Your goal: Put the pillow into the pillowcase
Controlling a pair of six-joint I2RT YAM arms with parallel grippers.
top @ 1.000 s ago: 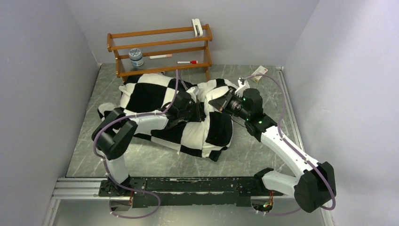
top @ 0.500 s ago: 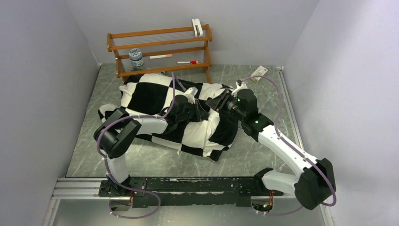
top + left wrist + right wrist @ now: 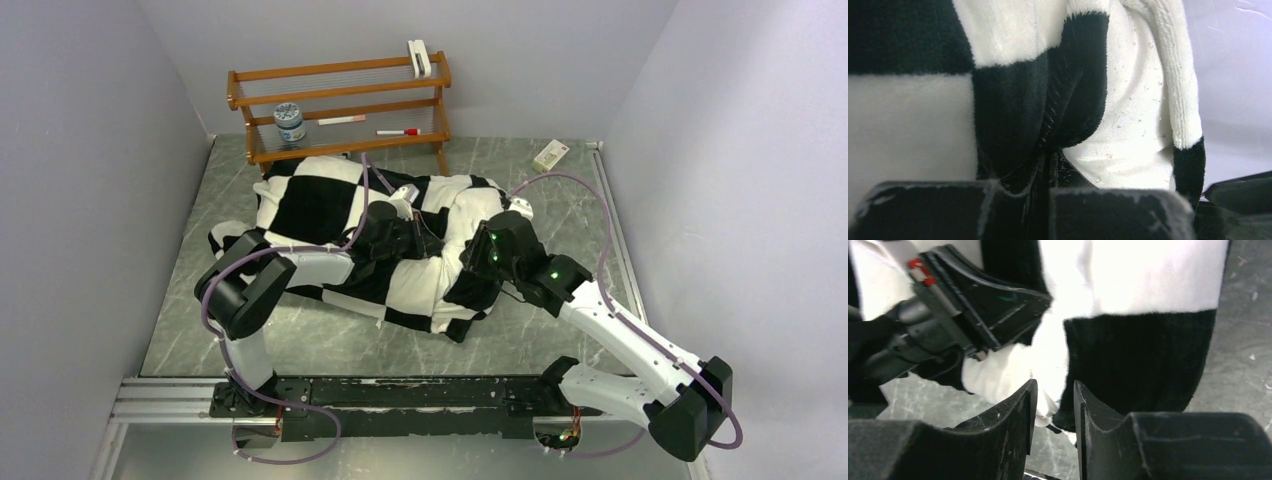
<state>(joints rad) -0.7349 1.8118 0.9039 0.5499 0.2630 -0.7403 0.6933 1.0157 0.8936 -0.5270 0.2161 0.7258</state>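
Marble-patterned table (image 3: 330, 345) carries everything, closed in by pale walls on three sides. One pillowcase (image 3: 310, 200), plush with large black and white squares, sprawls across the middle of it, plump and rumpled, its far edge close to the foot of the rack. The pillow cannot be picked out for certain. In the left wrist view a patch of smooth white cloth (image 3: 1128, 125) sits inside the plush rim, and whether that is the pillow or the lining I cannot tell.

Two arms reach in from the near edge. The left arm (image 3: 300, 265) lies low across the case toward its middle. The right arm (image 3: 620, 330) stretches in from the right to the case's right end.

One wooden rack (image 3: 340, 95) stands at the far end, with stepped shelves.

The left gripper (image 3: 1040, 187) has its fingers pressed together, and a fold of black plush from the pillowcase is pinched between them. The right gripper (image 3: 1055, 400) has its fingers a narrow gap apart; the case's edge lies just beyond the tips and nothing is clamped.

Five small things remain:
- One jar (image 3: 290, 122) on a rack shelf.
- One red-capped marker (image 3: 398, 131) on the rack.
- One pale pen (image 3: 342, 120) on the rack.
- One white clip (image 3: 419, 57) on the top rail.
- One small box (image 3: 551, 155) on the table's far right, well apart from the case.
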